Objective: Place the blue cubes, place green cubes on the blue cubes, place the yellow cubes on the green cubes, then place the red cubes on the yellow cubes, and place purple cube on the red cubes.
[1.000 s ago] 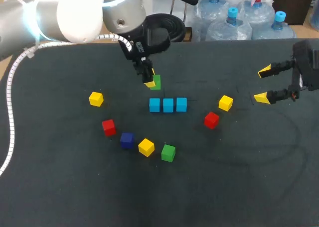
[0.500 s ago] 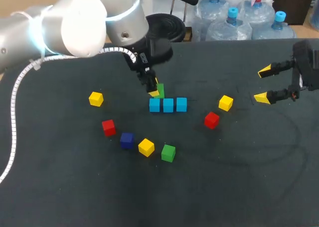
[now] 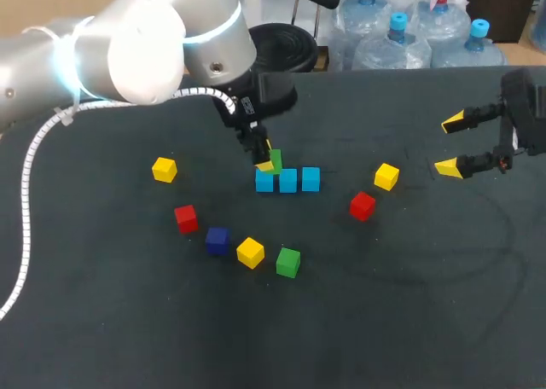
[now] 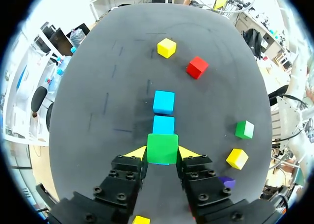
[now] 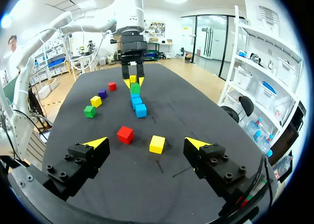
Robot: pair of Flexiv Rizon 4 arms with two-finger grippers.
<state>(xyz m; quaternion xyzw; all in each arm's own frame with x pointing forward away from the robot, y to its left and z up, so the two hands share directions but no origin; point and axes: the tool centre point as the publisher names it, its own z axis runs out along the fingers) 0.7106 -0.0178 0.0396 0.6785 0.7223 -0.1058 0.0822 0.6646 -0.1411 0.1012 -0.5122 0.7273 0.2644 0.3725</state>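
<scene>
Three light blue cubes [image 3: 288, 181] lie in a row at mid-table. My left gripper [image 3: 266, 160] is shut on a green cube [image 4: 162, 148], held right over the row's left end cube, which it hides in the left wrist view. Whether the two touch I cannot tell. A second green cube [image 3: 288, 262] lies nearer the front beside a yellow cube [image 3: 250, 252] and the purple cube [image 3: 217, 240]. Red cubes [image 3: 185, 218] [image 3: 362, 206] and other yellow cubes [image 3: 165, 169] [image 3: 386, 177] are scattered around. My right gripper [image 3: 452, 144] hangs open at the far right, holding nothing.
The dark table [image 3: 409, 304] has bare cloth across its front and right. A white cable [image 3: 21, 193] trails from my left arm down the table's left side. In the right wrist view a red cube [image 5: 125, 134] and a yellow cube [image 5: 157, 144] lie just ahead of the open fingers.
My left gripper has carried the green cube forward and down, from behind the blue row to over its left end cube. The right arm has not moved.
</scene>
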